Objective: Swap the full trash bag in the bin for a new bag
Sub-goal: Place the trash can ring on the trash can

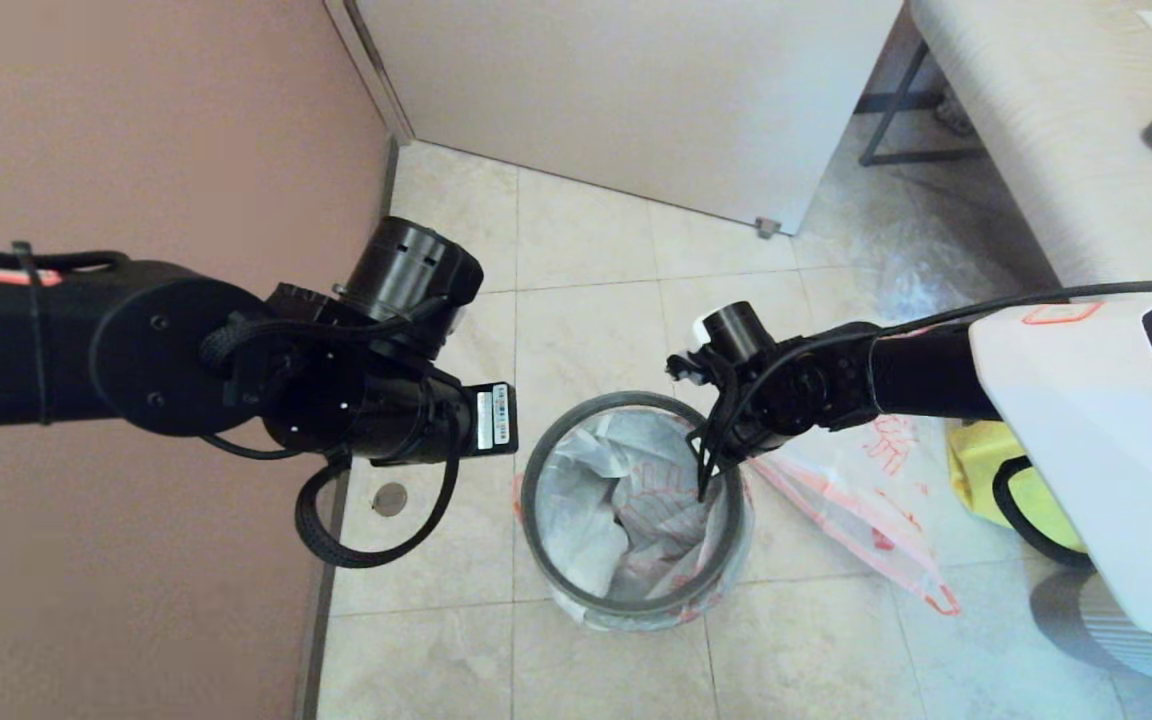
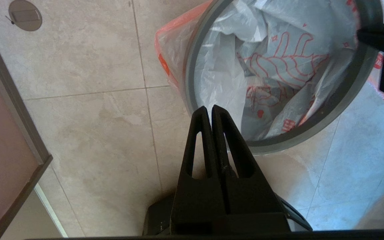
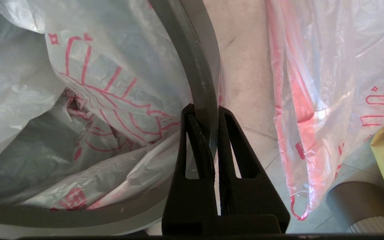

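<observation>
— Firstly, what is recorded of the bin [image 1: 576,585]?

— It is seen standing on the tiled floor [image 1: 586,250] between the two arms, lined with a translucent white bag [image 1: 626,500] bearing red print. A dark grey hoop [image 1: 536,520] is seated on its rim over the film, and a pink-red band is noted hanging outside. A second white bag [image 1: 866,500] with red print is laid limp and flat on the floor just beside the bin, on the robot's right.

— And the arms?

— The left gripper [image 2: 209,110] is held above the floor near the hoop, fingers pressed together on nothing. The right gripper [image 3: 205,115] is reached down at the far side, its fingers clamped across the hoop.

— Anything obscured?

— The bag's contents cannot be made out beneath the folds, and the bin's wall is largely hidden.
</observation>
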{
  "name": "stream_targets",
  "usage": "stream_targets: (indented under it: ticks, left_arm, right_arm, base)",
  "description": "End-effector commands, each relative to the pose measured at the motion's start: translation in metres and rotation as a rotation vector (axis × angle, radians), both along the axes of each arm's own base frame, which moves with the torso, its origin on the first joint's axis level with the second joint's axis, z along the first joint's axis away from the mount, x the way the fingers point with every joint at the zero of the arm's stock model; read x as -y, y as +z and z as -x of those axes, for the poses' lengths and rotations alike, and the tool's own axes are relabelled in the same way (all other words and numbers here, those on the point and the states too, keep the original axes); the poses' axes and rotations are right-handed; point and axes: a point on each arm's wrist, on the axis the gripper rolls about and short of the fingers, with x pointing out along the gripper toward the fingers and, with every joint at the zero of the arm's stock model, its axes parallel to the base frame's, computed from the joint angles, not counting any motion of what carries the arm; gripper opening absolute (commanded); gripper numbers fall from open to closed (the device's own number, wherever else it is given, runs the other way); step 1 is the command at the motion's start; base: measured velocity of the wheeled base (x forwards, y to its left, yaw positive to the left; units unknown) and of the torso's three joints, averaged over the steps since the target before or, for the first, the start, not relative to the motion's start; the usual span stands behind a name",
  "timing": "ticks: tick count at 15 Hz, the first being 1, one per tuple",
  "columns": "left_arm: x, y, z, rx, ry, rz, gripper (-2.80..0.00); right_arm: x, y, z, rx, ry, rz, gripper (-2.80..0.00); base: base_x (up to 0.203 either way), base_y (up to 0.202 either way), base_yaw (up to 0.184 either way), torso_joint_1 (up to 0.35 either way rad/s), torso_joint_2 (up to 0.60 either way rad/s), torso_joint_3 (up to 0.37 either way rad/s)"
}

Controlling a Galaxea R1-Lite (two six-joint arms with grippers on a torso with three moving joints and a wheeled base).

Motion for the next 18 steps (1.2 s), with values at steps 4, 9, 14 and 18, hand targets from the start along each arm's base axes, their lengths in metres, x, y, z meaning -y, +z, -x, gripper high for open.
stream_targets:
  ticks: [4, 9, 14, 18]
  left_arm:
    - [-0.001, 0.001, 0.000, 0.004, 0.005, 0.003, -2.80]
    - [0.001, -0.002, -0.001, -0.005, 0.004, -0.003, -2.80]
    - [0.001, -0.002, -0.002, -0.005, 0.004, -0.003, -2.80]
    - [0.001, -0.002, -0.002, -0.005, 0.004, -0.003, -2.80]
  right_arm:
    - [-0.003, -0.022, -0.005, -0.029, -0.014, 0.040, -2.80]
    - [-0.004, -0.021, -0.007, -0.019, 0.001, 0.047, -2.80]
    - [-0.012, -0.031, -0.005, -0.034, 0.025, 0.061, -2.80]
    - [-0.019, -0.033, -0.006, -0.010, 0.037, 0.049, -2.80]
  base:
    - [0.000, 0.000, 0.000, 0.000, 0.00, 0.000]
    - [0.000, 0.000, 0.000, 0.000, 0.00, 0.000]
    - [0.000, 0.000, 0.000, 0.000, 0.00, 0.000]
    - [0.000, 0.000, 0.000, 0.000, 0.00, 0.000]
